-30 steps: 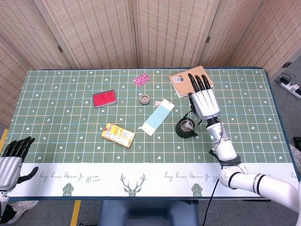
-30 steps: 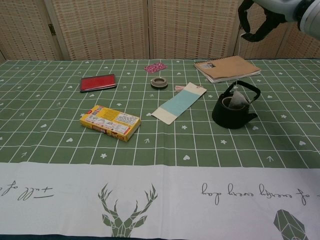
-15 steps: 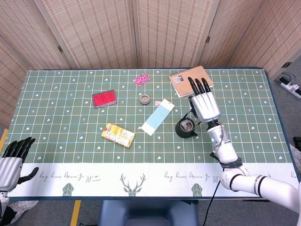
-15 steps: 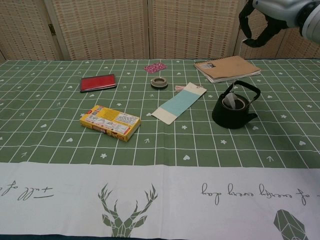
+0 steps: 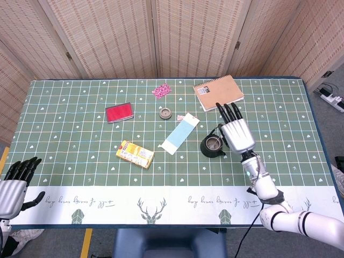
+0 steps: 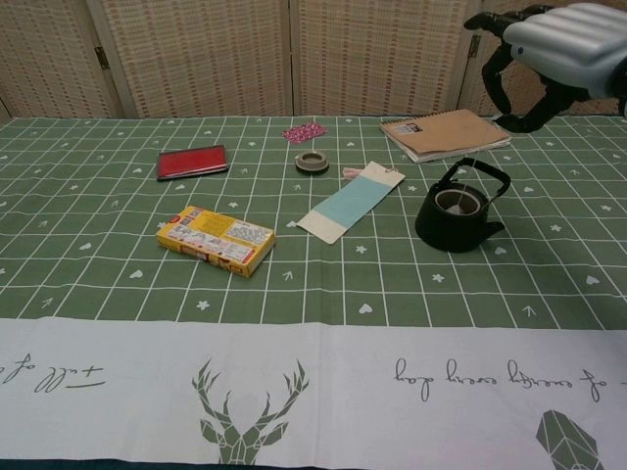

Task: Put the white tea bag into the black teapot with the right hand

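The right hand hangs above the table, right of its middle, back of the hand up and fingers stretched toward the far edge. In the chest view this right hand shows at the top right, fingers curved downward with space between them and the tea bag's string in their hold. Its forearm runs back toward the near right corner. The left hand sits off the near left corner, fingers straight, apart and holding nothing.
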Robot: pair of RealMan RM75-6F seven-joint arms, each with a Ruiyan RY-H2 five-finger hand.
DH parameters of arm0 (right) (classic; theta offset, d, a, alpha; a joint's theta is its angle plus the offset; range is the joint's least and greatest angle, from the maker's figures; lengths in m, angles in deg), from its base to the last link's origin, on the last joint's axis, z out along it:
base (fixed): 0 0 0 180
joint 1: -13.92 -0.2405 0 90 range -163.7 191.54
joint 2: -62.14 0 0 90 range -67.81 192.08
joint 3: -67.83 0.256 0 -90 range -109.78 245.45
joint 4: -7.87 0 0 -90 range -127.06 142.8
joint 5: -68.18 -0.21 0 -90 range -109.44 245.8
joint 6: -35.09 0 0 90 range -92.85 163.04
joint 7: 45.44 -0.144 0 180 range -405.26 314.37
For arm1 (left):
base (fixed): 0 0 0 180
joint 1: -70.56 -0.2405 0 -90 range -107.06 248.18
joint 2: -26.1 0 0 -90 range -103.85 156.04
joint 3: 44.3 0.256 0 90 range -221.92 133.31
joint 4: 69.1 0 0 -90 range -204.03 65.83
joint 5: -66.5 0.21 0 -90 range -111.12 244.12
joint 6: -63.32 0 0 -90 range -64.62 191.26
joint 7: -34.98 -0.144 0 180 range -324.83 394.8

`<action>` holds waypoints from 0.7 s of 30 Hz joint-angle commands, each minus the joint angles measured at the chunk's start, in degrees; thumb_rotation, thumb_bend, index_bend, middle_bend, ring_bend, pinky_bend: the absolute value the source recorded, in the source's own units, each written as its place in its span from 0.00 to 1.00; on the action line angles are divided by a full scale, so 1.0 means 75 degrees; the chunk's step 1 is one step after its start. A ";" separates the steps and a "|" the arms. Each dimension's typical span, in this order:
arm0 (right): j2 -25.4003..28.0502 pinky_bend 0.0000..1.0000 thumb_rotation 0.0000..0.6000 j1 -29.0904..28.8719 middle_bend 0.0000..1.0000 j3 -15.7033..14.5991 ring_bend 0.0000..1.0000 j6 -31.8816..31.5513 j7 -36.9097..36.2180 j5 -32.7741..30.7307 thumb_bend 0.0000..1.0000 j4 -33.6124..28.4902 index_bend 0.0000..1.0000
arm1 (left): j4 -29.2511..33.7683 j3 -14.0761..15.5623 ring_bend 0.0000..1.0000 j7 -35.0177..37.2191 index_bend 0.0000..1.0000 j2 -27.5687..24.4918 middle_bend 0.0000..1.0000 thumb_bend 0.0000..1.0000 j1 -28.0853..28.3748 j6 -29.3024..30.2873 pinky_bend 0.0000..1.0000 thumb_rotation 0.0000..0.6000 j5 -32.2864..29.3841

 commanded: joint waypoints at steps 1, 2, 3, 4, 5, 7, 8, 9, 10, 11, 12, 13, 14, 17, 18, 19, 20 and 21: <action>-0.0012 0.00 1.00 0.0100 0.00 -0.0170 0.00 -0.0032 0.0003 0.0184 0.40 -0.0053 0.66 | 0.0001 0.0002 0.06 0.0002 0.00 0.0003 0.01 0.27 -0.0001 0.0006 0.07 1.00 0.0009; -0.0039 0.00 1.00 0.0120 0.00 -0.0239 0.00 -0.0012 0.0036 0.0249 0.40 -0.0058 0.66 | 0.0002 0.0004 0.06 0.0011 0.00 0.0003 0.01 0.27 -0.0004 0.0015 0.07 1.00 0.0018; -0.0059 0.00 1.00 0.0129 0.00 -0.0287 0.00 0.0017 0.0056 0.0291 0.40 -0.0064 0.66 | 0.0004 0.0006 0.06 0.0017 0.00 0.0004 0.01 0.27 -0.0008 0.0026 0.07 1.00 0.0026; -0.0084 0.00 1.00 0.0144 0.00 -0.0347 0.00 0.0044 0.0076 0.0341 0.40 -0.0076 0.66 | 0.0005 0.0007 0.06 0.0023 0.00 0.0004 0.01 0.27 -0.0012 0.0037 0.07 1.00 0.0032; -0.0112 0.00 1.00 0.0162 0.00 -0.0409 0.00 0.0052 0.0105 0.0406 0.40 -0.0084 0.66 | 0.0008 0.0008 0.06 0.0035 0.00 0.0003 0.01 0.27 -0.0017 0.0047 0.07 1.00 0.0038; -0.0179 0.00 1.00 0.0223 0.00 -0.0572 0.00 0.0033 0.0209 0.0582 0.40 -0.0102 0.66 | 0.0010 0.0007 0.06 0.0067 0.00 -0.0004 0.01 0.27 -0.0026 0.0076 0.07 1.00 0.0056; -0.0213 0.00 1.00 0.0267 0.00 -0.0665 0.00 0.0002 0.0274 0.0692 0.40 -0.0112 0.66 | 0.0008 0.0009 0.06 0.0088 0.00 -0.0010 0.01 0.27 -0.0028 0.0085 0.07 1.00 0.0066; -0.0242 0.00 1.00 0.0302 0.00 -0.0731 0.00 -0.0022 0.0320 0.0767 0.40 -0.0119 0.66 | 0.0005 0.0010 0.06 0.0096 0.00 -0.0014 0.01 0.27 -0.0029 0.0089 0.07 1.00 0.0071; -0.0273 0.00 1.00 0.0337 0.00 -0.0790 0.00 -0.0046 0.0367 0.0833 0.40 -0.0121 0.66 | -0.0001 0.0012 0.06 0.0095 0.00 -0.0015 0.01 0.27 -0.0029 0.0086 0.07 1.00 0.0073; -0.0323 0.00 1.00 0.0376 0.00 -0.0862 0.00 -0.0069 0.0429 0.0920 0.40 -0.0112 0.66 | -0.0008 0.0014 0.06 0.0087 0.00 -0.0013 0.01 0.27 -0.0025 0.0072 0.07 1.00 0.0068; -0.0363 0.00 1.00 0.0397 0.00 -0.0912 0.00 -0.0068 0.0476 0.0978 0.40 -0.0097 0.66 | -0.0010 0.0016 0.06 0.0080 0.00 -0.0012 0.01 0.27 -0.0024 0.0064 0.07 1.00 0.0063; -0.0403 0.00 1.00 0.0414 0.00 -0.0958 0.00 -0.0059 0.0530 0.1027 0.40 -0.0080 0.66 | -0.0005 0.0018 0.06 0.0075 0.00 -0.0012 0.01 0.27 -0.0025 0.0062 0.07 1.00 0.0063; -0.0462 0.00 1.00 0.0429 0.00 -0.1007 0.00 -0.0043 0.0600 0.1085 0.40 -0.0049 0.66 | 0.0004 0.0018 0.06 0.0074 0.00 -0.0012 0.01 0.27 -0.0027 0.0068 0.07 1.00 0.0066; -0.0602 0.00 1.00 0.0461 0.00 -0.1089 0.00 0.0023 0.0723 0.1177 0.40 0.0027 0.66 | 0.0007 0.0014 0.06 0.0087 0.00 -0.0010 0.01 0.27 -0.0032 0.0086 0.07 1.00 0.0073; -0.0629 0.00 1.00 0.0470 0.00 -0.1110 0.00 0.0051 0.0747 0.1196 0.40 0.0040 0.64 | 0.0005 0.0014 0.06 0.0084 0.00 -0.0011 0.01 0.27 -0.0031 0.0081 0.07 1.00 0.0069; -0.0640 0.00 1.00 0.0482 0.00 -0.1123 0.00 0.0088 0.0782 0.1184 0.40 0.0038 0.60 | 0.0004 0.0013 0.06 0.0084 0.00 -0.0011 0.01 0.27 -0.0031 0.0077 0.07 1.00 0.0064; -0.0635 0.00 1.00 0.0497 0.00 -0.1131 0.00 0.0158 0.0843 0.1121 0.40 -0.0005 0.52 | 0.0002 0.0010 0.06 0.0087 0.00 -0.0013 0.01 0.27 -0.0030 0.0077 0.07 1.00 0.0061; -0.0619 0.00 1.00 0.0509 0.00 -0.1126 0.00 0.0214 0.0888 0.1053 0.40 -0.0065 0.42 | 0.0002 0.0010 0.06 0.0095 0.00 -0.0015 0.01 0.27 -0.0031 0.0077 0.07 1.00 0.0060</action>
